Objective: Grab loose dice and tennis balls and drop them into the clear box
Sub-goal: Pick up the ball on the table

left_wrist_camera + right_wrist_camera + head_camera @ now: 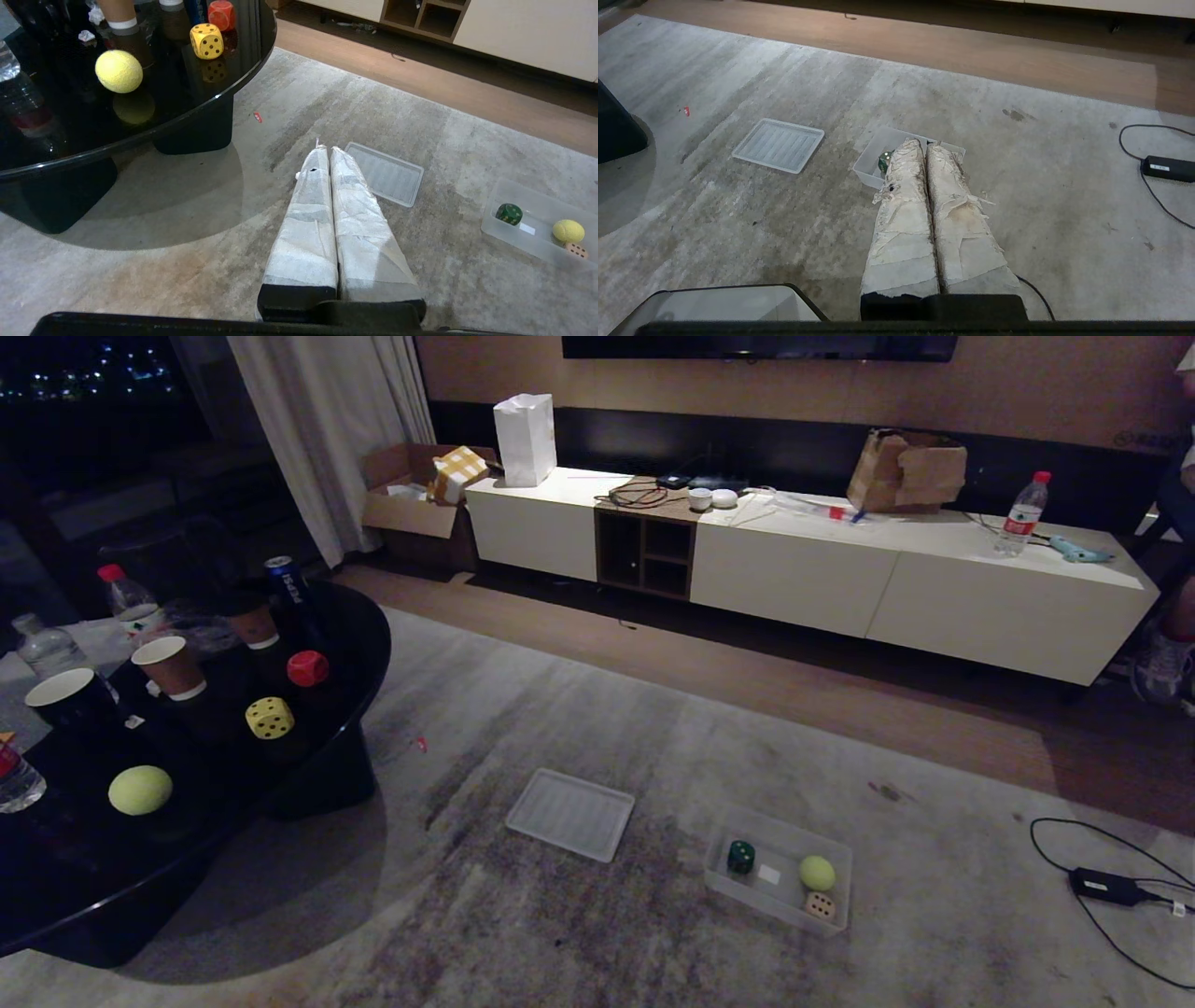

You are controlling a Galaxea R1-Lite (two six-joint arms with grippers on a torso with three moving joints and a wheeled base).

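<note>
On rug, clear box (836, 847) holding green die (740, 857), fuzzy ball (817, 873), both pincers closed empty.

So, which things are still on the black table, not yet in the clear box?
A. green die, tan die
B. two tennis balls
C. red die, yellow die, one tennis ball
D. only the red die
C: the red die, yellow die and one tennis ball sit on the black table; the clear box holds the others.

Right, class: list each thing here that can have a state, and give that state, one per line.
Clear box: on the rug, holding three items.
Green die: in box.
Tan die: in box.
Ball: in box.
Second ball: loose on the black table.
Yellow die: loose on table.
Red die: loose on table.
Left gripper: shut, empty.
Right gripper: shut, empty.
</note>
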